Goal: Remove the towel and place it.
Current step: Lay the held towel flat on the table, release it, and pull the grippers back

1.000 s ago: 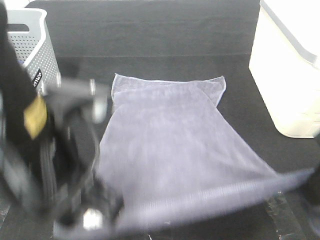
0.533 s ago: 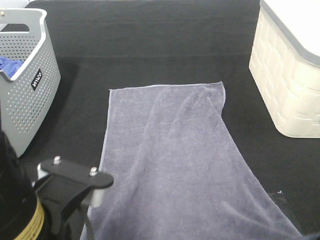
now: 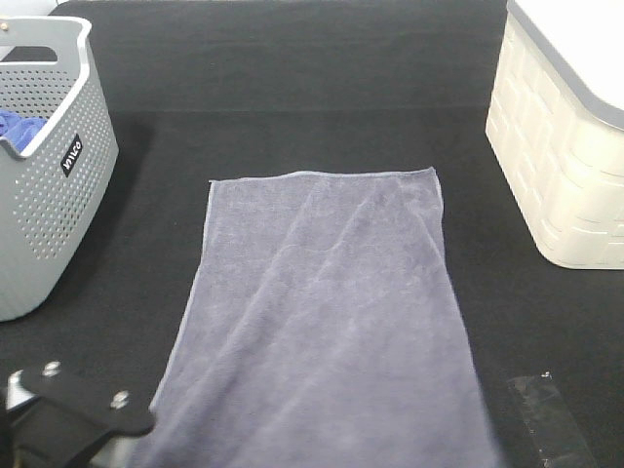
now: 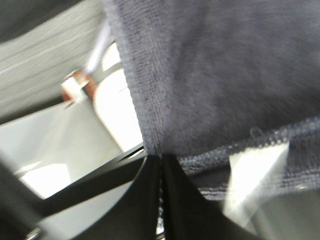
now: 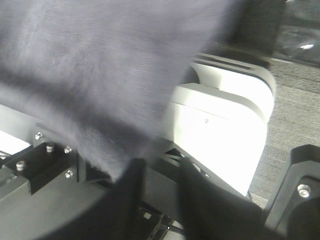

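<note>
The grey-lavender towel [image 3: 322,312] lies spread flat on the black table, its far hem straight and its near end running off the front of the exterior high view. In the left wrist view, my left gripper [image 4: 161,161] has its dark fingers pressed together on the towel's [image 4: 215,75] hemmed corner, beside a white label [image 4: 255,172]. In the right wrist view, my right gripper [image 5: 160,175] shows a gap between its fingers. The blurred towel [image 5: 100,75] hangs over it, and its edge ends beside one finger. Neither gripper's fingers show in the exterior high view.
A grey perforated basket [image 3: 49,195] with a bright blue cloth [image 3: 15,125] inside stands at the left. A cream bin [image 3: 565,156] stands at the right. A black part of the left arm [image 3: 83,400] sits at the front left corner, and a clear tape patch [image 3: 546,419] at the front right.
The towel was drawn toward the front and unfolded flat. The left arm sank toward the front left corner, and the right gripper's fingers have parted.
</note>
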